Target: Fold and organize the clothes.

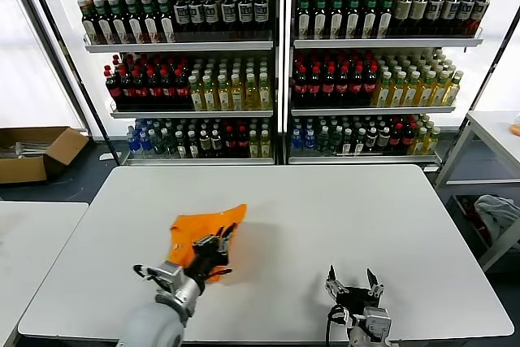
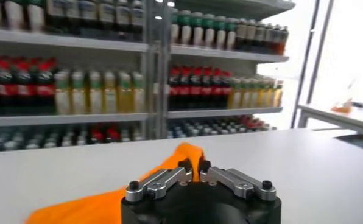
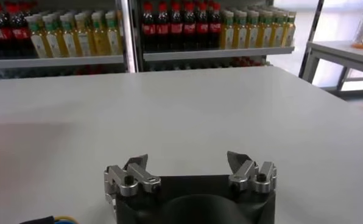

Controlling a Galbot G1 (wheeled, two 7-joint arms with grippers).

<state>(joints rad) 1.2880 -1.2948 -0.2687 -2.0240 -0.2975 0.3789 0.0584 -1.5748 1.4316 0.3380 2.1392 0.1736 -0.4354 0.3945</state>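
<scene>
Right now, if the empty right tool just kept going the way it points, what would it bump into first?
Probably the table top. The open right tool points down at bare table, which looks free up to its far edge. Beyond stand shelves of bottles, though depth is hard to judge.

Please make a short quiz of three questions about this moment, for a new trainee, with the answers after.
1. True or false: the left tool is shut on the orange T-shirt.
2. Which tool is open with nothing in it?
A. left
B. right
C. both
3. Fill in the word: the T-shirt lies on the white ____, in front of the bottle shelves.

Key
1. True. In the left wrist view the fingers pinch a raised fold of the shirt.
2. B. The right tool is near the table's front edge, jaws apart, well away from the shirt.
3. table
</scene>
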